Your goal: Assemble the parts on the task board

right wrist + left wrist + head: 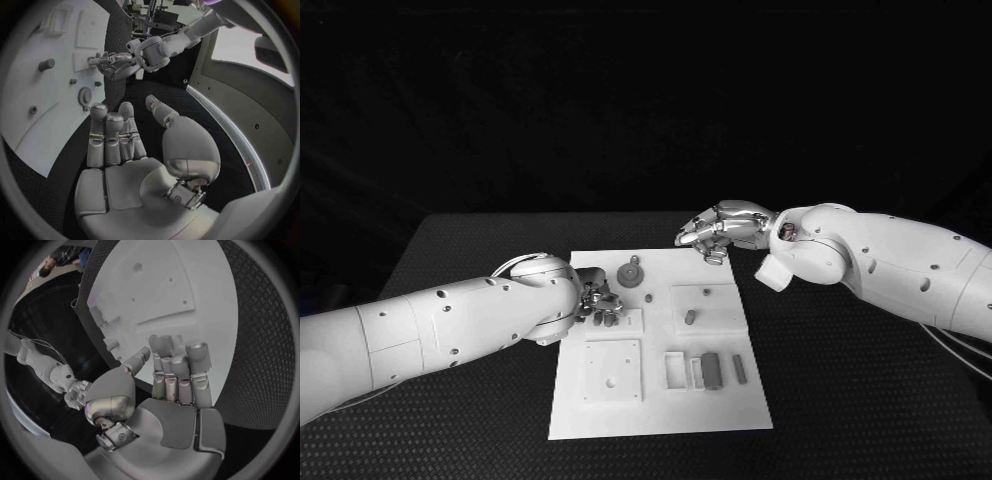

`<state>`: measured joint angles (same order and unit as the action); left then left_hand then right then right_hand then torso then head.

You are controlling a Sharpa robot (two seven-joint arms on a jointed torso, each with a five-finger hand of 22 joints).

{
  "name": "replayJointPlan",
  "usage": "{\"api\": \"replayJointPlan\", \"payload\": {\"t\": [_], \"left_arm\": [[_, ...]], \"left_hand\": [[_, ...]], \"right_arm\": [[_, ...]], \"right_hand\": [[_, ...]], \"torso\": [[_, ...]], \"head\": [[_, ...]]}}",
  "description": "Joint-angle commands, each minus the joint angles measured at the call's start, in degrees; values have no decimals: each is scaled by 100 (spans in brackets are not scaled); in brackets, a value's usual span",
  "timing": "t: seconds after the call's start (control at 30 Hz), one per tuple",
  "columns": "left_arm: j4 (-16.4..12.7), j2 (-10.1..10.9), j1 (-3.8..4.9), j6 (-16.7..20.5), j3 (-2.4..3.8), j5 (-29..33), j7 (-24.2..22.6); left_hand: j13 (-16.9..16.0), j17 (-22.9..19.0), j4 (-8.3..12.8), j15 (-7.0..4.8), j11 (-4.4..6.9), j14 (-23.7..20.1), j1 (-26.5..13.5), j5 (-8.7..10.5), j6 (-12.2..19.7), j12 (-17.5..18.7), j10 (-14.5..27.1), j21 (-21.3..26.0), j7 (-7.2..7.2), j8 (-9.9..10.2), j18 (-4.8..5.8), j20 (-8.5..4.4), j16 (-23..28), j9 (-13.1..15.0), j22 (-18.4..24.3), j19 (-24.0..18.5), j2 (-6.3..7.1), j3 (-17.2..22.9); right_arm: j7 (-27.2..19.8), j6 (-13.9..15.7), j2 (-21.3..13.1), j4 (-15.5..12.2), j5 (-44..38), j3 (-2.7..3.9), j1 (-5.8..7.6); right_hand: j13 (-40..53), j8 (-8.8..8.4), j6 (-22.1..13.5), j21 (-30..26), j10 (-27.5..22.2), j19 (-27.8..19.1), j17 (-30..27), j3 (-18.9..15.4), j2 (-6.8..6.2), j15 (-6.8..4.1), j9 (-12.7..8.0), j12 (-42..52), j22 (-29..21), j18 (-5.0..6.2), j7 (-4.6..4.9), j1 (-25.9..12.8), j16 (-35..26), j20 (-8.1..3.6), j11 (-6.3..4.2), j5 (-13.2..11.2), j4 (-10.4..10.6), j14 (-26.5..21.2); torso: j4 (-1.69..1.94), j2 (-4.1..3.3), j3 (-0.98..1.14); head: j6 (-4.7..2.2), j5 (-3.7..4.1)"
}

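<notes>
White rectangular task board (661,415): lies flat mid-worktop, a black textured surface (877,400), within reach of both arms.

Small grey parts: toothed gear (632,272) near the far edge; short peg (689,317) upright on a raised square; bars (711,368) lying beside white frames near the front, apparently awaiting assembly.

Left hand (599,303): lowered over the board's left side, fingers drawn together; whether it pinches a part cannot be told.

Right hand (718,228): poised at the far edge, fingers curled, seemingly empty.
</notes>
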<state>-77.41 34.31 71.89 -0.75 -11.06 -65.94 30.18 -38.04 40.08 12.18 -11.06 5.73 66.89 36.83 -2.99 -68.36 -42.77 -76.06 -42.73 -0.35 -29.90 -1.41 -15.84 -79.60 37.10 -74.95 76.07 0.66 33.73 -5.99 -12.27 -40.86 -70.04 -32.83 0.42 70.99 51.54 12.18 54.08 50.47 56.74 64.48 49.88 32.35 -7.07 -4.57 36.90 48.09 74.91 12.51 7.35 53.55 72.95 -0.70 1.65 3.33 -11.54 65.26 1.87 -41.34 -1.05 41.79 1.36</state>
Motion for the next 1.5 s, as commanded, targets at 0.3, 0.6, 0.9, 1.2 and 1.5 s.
{"api": "replayJointPlan", "payload": {"t": [0.3, 0.6, 0.9, 1.2, 1.5], "left_arm": [[-44, 77, 1, 177, 31, 92, -131], [-70, 228, 0, 196, 281, 378, -138], [-172, 516, 31, 250, 373, 799, -102], [-243, 739, 39, 287, 369, 1341, -82], [-397, 952, 38, 645, 347, 1720, -822]], "left_hand": [[-2, -7, 111, -63, 15, -13, -49, -26, 24, -37, 39, -12, 12, -5, -282, -9, -18, 9, -106, -49, -43, -235], [1, -10, 119, -65, 16, -16, -45, -20, 32, -33, 45, -6, 13, 2, -288, -10, -13, 7, -103, -54, -9, -256], [172, -240, 221, 128, -197, -269, 100, -20, 567, 223, 424, 316, 262, 392, -264, 59, 344, -50, 33, -331, 23, -266], [274, -413, 403, 298, -378, -340, 362, -117, 1044, 286, 574, 523, 473, 869, -283, 207, 476, -236, 127, -407, -196, -197], [560, -770, 405, 671, -730, -991, 775, -173, 1624, 730, 1316, 1126, 825, 1285, -249, 570, 1012, -459, 388, -1066, 248, -104]], "right_arm": [[-36, -59, 2, 17, -9, 1, -1], [35, 83, 5, 27, -129, 1, -1], [195, 372, -7, -13, -527, 0, -1], [349, 598, -10, -197, -1085, 0, -3], [407, 729, -23, -326, -1478, -2, -4]], "right_hand": [[-12, -26, -4, -34, -32, -22, -6, 4, -9, -6, 7, 39, 104, 249, 51, -43, -30, -35, -9, -22, 5, -35], [-23, -58, -62, -33, -35, -16, -5, 24, 8, 3, -5, 55, 106, 249, 64, -9, -23, -40, 2, -21, -7, -31], [-32, -57, -64, -27, -34, -7, -3, 47, 66, 6, -3, 74, 108, 249, 67, 40, -15, -44, 5, -21, -25, -24], [-49, -116, -188, -13, -29, 16, -4, 65, 167, 29, -22, 116, 111, 249, 98, 178, -1, -54, 31, -22, -149, 0], [-62, -117, -199, -8, -25, 26, -8, 70, 216, 33, -20, 138, 110, 249, 103, 255, 1, -55, 35, -22, -233, 12]], "torso": [[1, -1, -1], [2, 2, 0], [6, 1, -2], [5, 0, -4], [5, 2, -4]], "head": [[-12, 7], [-41, 8], [-53, 18], [-58, 13], [-61, 7]]}}
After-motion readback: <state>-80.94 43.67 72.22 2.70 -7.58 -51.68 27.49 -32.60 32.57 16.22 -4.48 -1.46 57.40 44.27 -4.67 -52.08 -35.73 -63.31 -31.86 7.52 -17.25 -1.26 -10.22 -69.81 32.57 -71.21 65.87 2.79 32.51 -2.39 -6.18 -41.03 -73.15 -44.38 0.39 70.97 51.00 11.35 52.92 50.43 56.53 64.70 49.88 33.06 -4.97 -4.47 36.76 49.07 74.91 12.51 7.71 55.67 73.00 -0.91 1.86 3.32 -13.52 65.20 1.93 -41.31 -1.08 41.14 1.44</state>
